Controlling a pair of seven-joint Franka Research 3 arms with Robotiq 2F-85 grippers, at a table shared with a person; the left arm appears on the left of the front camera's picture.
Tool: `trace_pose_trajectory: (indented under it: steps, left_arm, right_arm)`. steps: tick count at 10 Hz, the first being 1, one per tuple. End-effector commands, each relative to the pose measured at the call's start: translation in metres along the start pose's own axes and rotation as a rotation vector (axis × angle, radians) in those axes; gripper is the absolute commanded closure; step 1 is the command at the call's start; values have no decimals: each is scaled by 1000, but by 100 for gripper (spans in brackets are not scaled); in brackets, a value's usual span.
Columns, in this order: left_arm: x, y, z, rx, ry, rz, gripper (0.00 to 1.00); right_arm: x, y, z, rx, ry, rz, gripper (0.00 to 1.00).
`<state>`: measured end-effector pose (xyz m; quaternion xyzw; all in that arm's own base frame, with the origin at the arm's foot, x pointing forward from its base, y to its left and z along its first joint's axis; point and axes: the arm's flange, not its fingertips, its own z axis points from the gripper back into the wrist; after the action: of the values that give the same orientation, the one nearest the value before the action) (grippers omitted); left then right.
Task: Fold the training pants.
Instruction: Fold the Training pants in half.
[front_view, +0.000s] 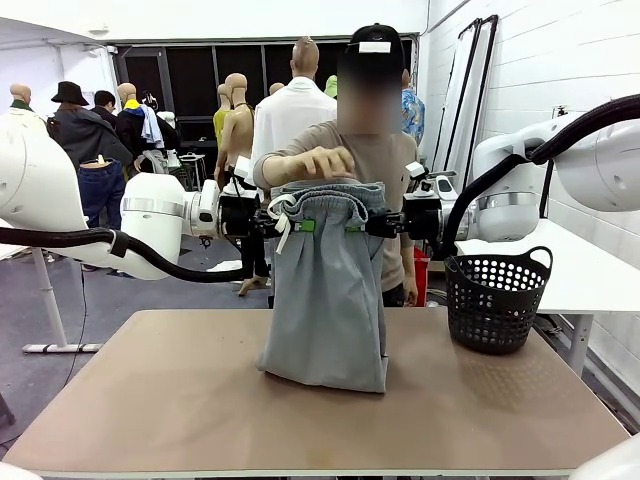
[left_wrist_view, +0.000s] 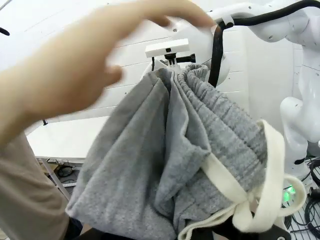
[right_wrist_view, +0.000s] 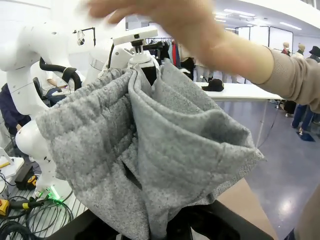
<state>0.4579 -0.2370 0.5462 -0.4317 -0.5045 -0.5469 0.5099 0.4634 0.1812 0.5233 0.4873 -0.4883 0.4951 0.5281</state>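
Front view: training pants (front_view: 325, 300) hang between left end effector (front_view: 296, 226) and right end effector (front_view: 356, 228), both clenched on waistband.

We see a tan worktop (front_view: 180, 400). On it rests the pants' (front_view: 325, 300) lower end, mid-worktop. A black basket (front_view: 495, 300) stands at its right.
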Motion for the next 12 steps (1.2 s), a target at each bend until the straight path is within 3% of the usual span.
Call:
trace_pose_trajectory:
  steps: [1,12]
  left_arm:
    - [2,0,0,-4,-32,-10,100]
    - [2,0,0,-4,-32,-10,100]
  right_arm:
    - [3,0,-2,0,-25,-4,100]
    - [3,0,-2,0,-25,-4,100]
